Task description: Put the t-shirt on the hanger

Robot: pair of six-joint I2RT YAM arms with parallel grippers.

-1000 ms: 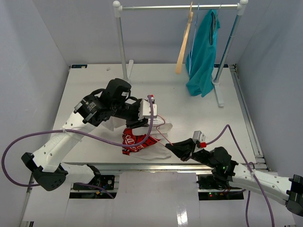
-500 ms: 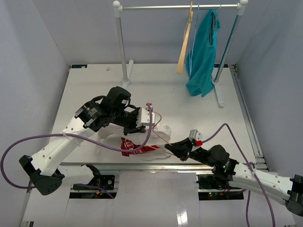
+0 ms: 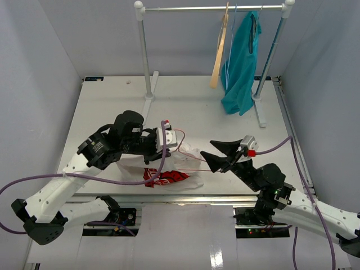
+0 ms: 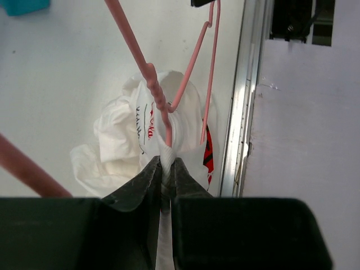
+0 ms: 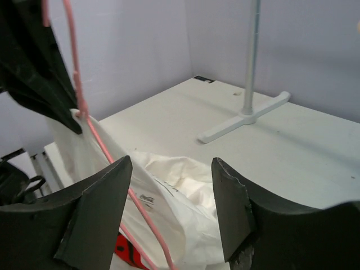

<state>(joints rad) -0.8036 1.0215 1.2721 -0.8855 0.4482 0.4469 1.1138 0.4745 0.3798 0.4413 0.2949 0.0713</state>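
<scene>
The white t-shirt (image 3: 190, 179) with its red print lies crumpled near the table's front edge. My left gripper (image 3: 173, 145) is shut on a fold of the shirt's white fabric, and the thin pink hanger (image 3: 188, 151) wire runs into the same pinch. In the left wrist view the jaws (image 4: 165, 167) clamp ribbed fabric, the hanger (image 4: 151, 76) rising from them over the t-shirt (image 4: 126, 135). My right gripper (image 3: 206, 149) hangs open just right of the shirt, holding nothing. Its wrist view shows the gripper (image 5: 171, 188) spread above the t-shirt (image 5: 191, 194), the hanger (image 5: 84, 115) wire passing by its left finger.
A clothes rail (image 3: 214, 8) stands at the back of the table (image 3: 112, 101) with a tan wooden hanger (image 3: 218, 53) and a teal garment (image 3: 241, 62) on it. Its white foot (image 5: 247, 115) lies beyond the shirt. The table's metal front edge (image 4: 241, 112) runs close beside the shirt.
My right gripper has opened, let go and lifted back to the right. My left gripper closed further and shifted left and towards the near edge, dragging shirt and hanger with it.
</scene>
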